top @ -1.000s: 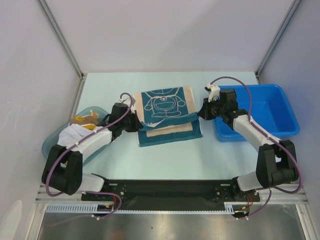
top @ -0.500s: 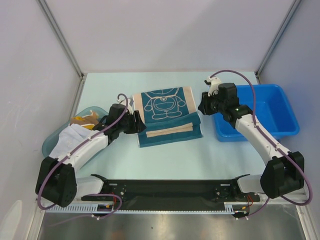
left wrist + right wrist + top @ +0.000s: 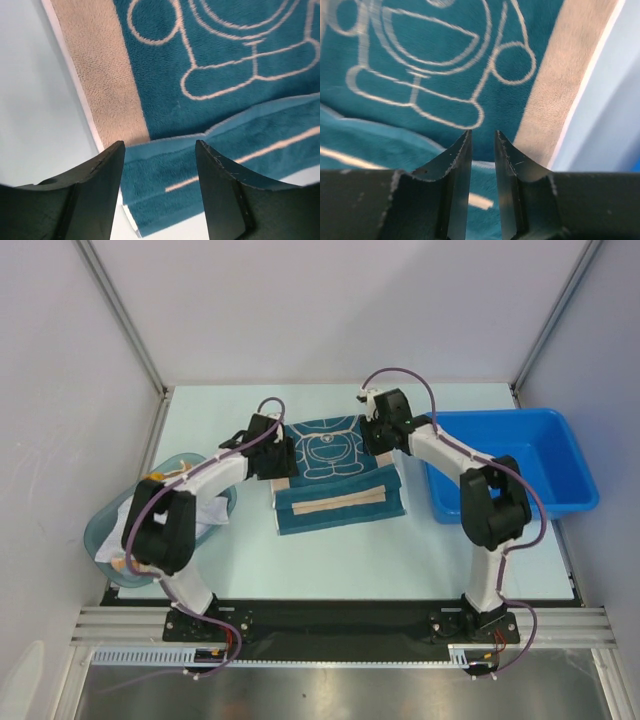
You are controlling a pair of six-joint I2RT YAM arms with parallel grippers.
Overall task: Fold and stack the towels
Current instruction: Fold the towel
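A teal-blue towel point(image 3: 335, 465) with a pale cartoon outline and tan side bands lies mid-table, its near part doubled into a strip with a tan stripe. My left gripper point(image 3: 273, 458) hovers over its left edge, jaws wide open and empty; the wrist view shows the tan band point(image 3: 100, 75) and the folded strip below my left gripper point(image 3: 160, 146). My right gripper point(image 3: 384, 436) hangs over the towel's right side. In its wrist view my right gripper point(image 3: 483, 134) stands open by a narrow gap with nothing in it. More towels sit in the tub, among them a white one point(image 3: 206, 510).
A translucent teal tub point(image 3: 108, 538) stands at the left with orange cloth point(image 3: 163, 479) showing in it. A blue plastic bin point(image 3: 530, 455) stands at the right, close to the right arm. White walls close off the back and both sides.
Both grippers were shut at the towel's side edges and have opened, letting go. Both arms swung toward the far half of the towel.
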